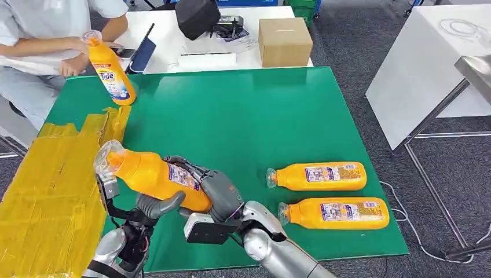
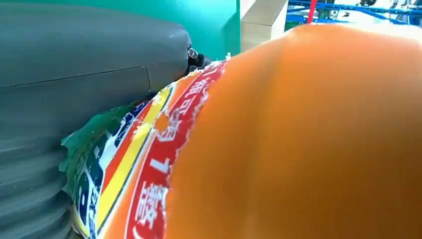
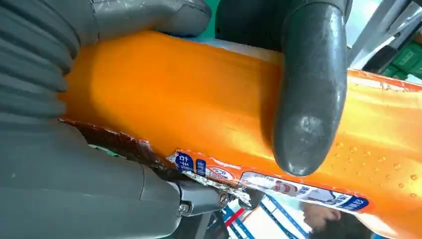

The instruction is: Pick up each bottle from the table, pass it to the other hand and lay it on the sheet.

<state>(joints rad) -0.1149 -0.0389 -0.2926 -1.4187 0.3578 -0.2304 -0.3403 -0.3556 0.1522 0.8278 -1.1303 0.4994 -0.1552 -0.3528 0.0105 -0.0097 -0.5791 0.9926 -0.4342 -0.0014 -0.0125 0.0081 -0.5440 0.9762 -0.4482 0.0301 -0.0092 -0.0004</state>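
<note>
Mid-handover near the front edge of the green table (image 1: 243, 116): orange bottle (image 1: 153, 176) held off the surface, tilted, clear cap end raised toward the yellow sheet (image 1: 46, 191) at the front-left corner. Right hand (image 1: 211, 191) wrapped around the bottle's base end, dark fingers (image 3: 308, 84) curled over the orange body, thumb pressed along the other side. Left hand (image 1: 156, 205) up underneath, thumb laid against the bottle's underside near the label; whether that hand is truly clamping or merely touching, impossible to tell. Close up from the left wrist, torn red-and-yellow label (image 2: 144, 164) right against the grey hand cover.

Two more orange bottles lying flat on their sides near the front-right corner, one (image 1: 318, 175) just behind the other (image 1: 336, 212), both caps pointing left. Another bottle (image 1: 110, 69) at the back-left corner, standing upright. Cardboard box (image 1: 284, 40) beyond the back edge on a white table.
</note>
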